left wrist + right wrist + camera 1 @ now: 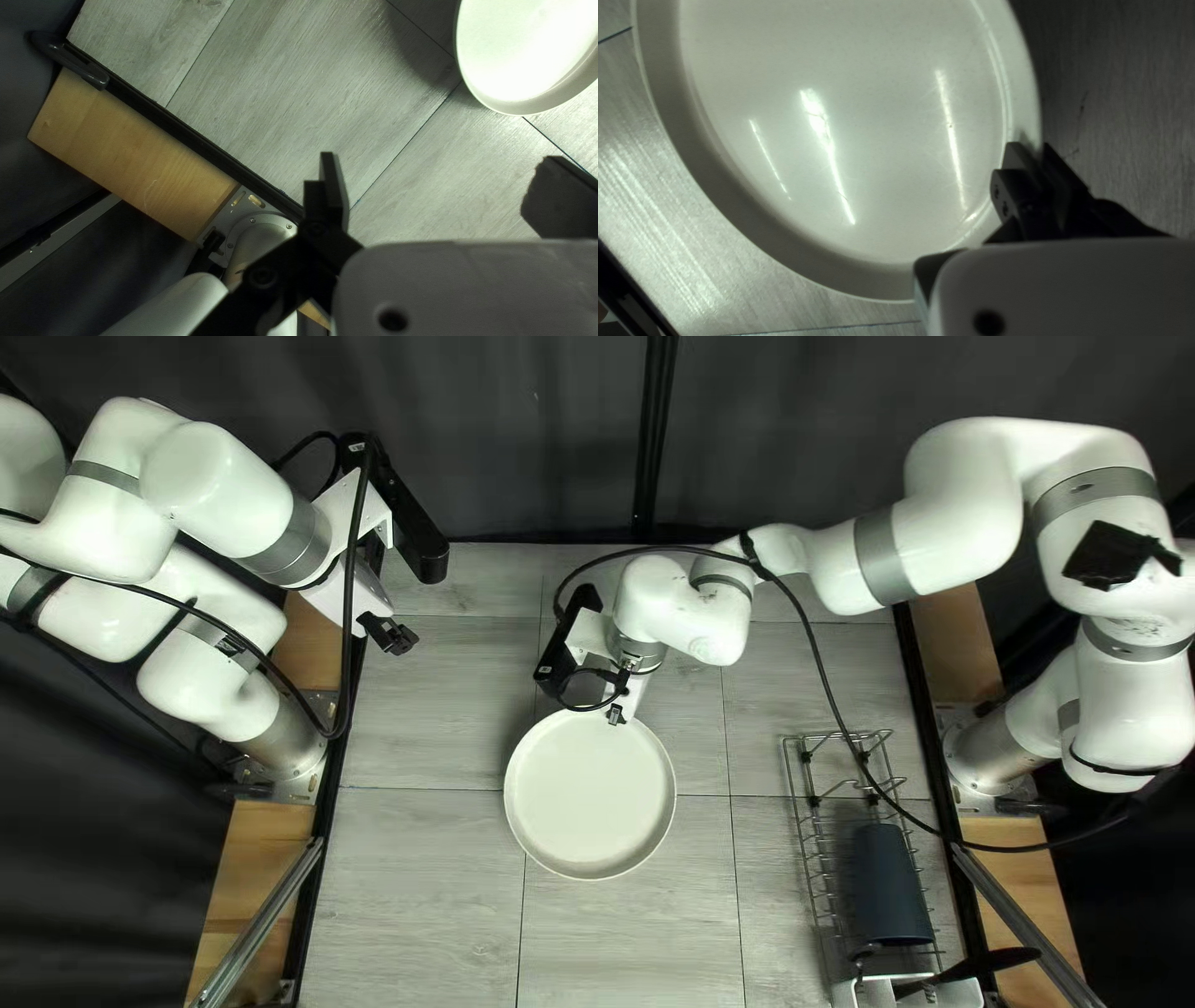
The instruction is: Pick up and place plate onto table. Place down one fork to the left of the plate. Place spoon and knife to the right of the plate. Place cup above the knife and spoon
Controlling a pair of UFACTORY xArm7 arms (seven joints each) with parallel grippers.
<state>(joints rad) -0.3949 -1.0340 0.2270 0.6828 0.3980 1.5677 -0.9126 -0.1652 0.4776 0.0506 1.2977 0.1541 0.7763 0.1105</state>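
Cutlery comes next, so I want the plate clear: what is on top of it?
Nothing lies on the plate; its white inside is bare. The right gripper sits at its far rim, hiding that bit of rim. The table under the plate is covered.

The table (439,896) is grey, with thin lines that cut it into big squares. A dark curtain (523,429) hangs behind it at 12 o'clock in the top left view. A black pole (653,429) stands up in the middle of the curtain. A wire rack (840,775) sits on the table at 4 o'clock. A wooden board (247,859) lies beside the table at 8 o'clock. The other board (1027,887) lies at 4 o'clock, past the rack. A shiny metal bar (261,924) slants across at 7 o'clock, and a second bar (1018,924) at 5 o'clock.
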